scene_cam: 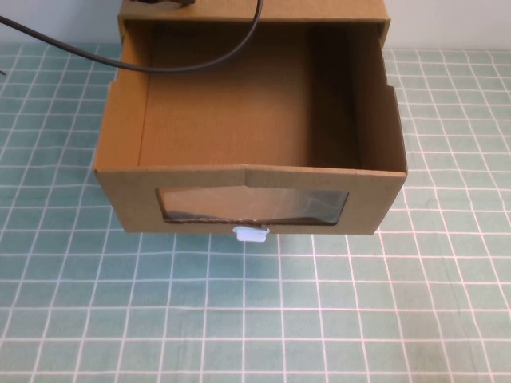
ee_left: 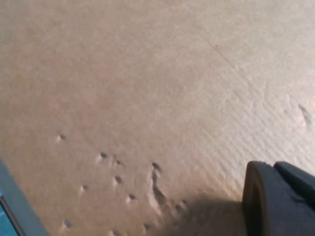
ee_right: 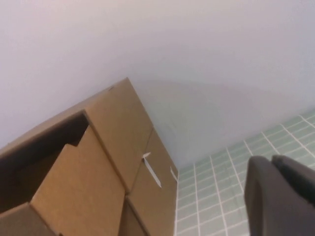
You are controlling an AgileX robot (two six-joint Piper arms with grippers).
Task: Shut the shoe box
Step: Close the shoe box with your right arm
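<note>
The shoe box [scene_cam: 247, 171] is brown cardboard, and its drawer is pulled out toward me, open and empty inside. Its front has a clear window [scene_cam: 254, 206] with a small white pull tab [scene_cam: 251, 233] below it. The outer sleeve [scene_cam: 319, 9] shows at the far edge. My left gripper [ee_left: 273, 164] is shut and empty, close over a dented cardboard face [ee_left: 147, 98]. Only a dark bit of that arm [scene_cam: 156, 2] shows on the sleeve's top. My right gripper [ee_right: 270, 158] is shut and empty, beside the box [ee_right: 113, 128], apart from it. It is out of the high view.
A black cable [scene_cam: 200, 60] hangs across the open drawer's back left. The green gridded mat [scene_cam: 255, 319] spreads in front of the box and to both sides. A pale wall [ee_right: 197, 49] stands behind the box.
</note>
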